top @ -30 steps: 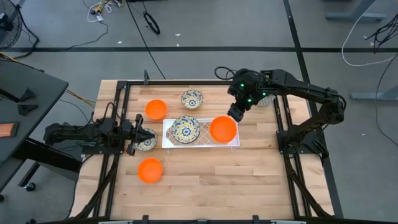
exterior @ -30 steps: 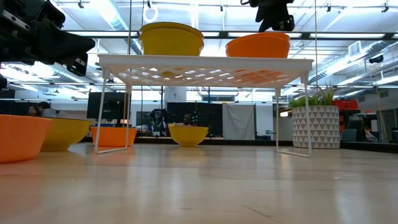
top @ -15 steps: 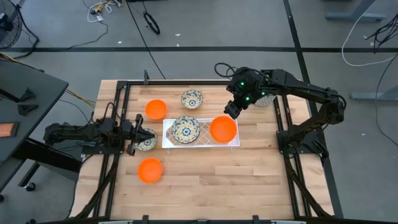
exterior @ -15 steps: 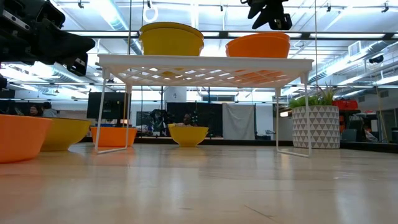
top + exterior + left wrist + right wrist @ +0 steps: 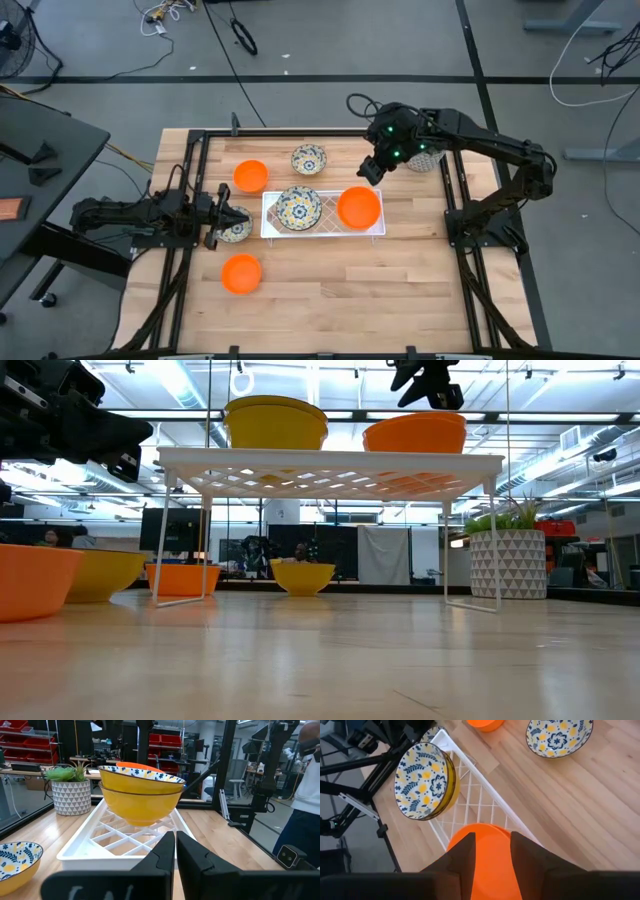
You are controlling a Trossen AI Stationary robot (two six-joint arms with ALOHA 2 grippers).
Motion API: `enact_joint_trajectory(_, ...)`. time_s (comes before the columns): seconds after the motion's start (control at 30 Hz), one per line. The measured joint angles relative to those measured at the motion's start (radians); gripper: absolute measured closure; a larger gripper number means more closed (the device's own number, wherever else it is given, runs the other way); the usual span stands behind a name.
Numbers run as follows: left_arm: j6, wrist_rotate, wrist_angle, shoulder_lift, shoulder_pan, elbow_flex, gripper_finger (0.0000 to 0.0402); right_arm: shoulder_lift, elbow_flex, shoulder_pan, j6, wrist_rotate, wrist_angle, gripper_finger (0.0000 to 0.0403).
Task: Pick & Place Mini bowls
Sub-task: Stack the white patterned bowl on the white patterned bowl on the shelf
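Note:
A white wire rack (image 5: 322, 232) stands mid-table. On it sit two stacked floral bowls (image 5: 298, 207), yellow outside (image 5: 141, 795), and an orange bowl (image 5: 359, 208). On the table rest an orange bowl (image 5: 250, 175), a floral bowl (image 5: 309, 159), another orange bowl (image 5: 240, 273) and a floral bowl (image 5: 237, 230). My right gripper (image 5: 371, 172) hangs open above the rack's far edge, over the orange bowl (image 5: 485, 845), clear of it. My left gripper (image 5: 224, 219) hangs level and shut beside the left floral bowl (image 5: 15, 860), pointing at the rack.
A potted green plant in a patterned white pot (image 5: 424, 156) stands at the far right, close behind my right arm. A black frame (image 5: 190, 180) borders the wooden tabletop. Bare wood lies along the near side (image 5: 330, 300).
My right gripper has risen and drawn back toward the table's far edge, away from the orange bowl on the rack. The bowl has stayed where it was.

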Motion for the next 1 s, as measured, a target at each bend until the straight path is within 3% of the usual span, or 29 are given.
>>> enact_joint_trajectory(0.77, 0.0, 0.0, 0.0, 0.0, 0.0, 0.0, 0.0378, 0.064, -0.001, -0.099, 0.027, -0.001, 0.119, 0.0277)
enact_joint_trajectory(1.0, 0.0, 0.002, -0.001, 0.0, 0.0, 0.0, 0.0378, 0.125, -0.001, -0.131, 0.026, -0.053, 0.156, 0.0277)
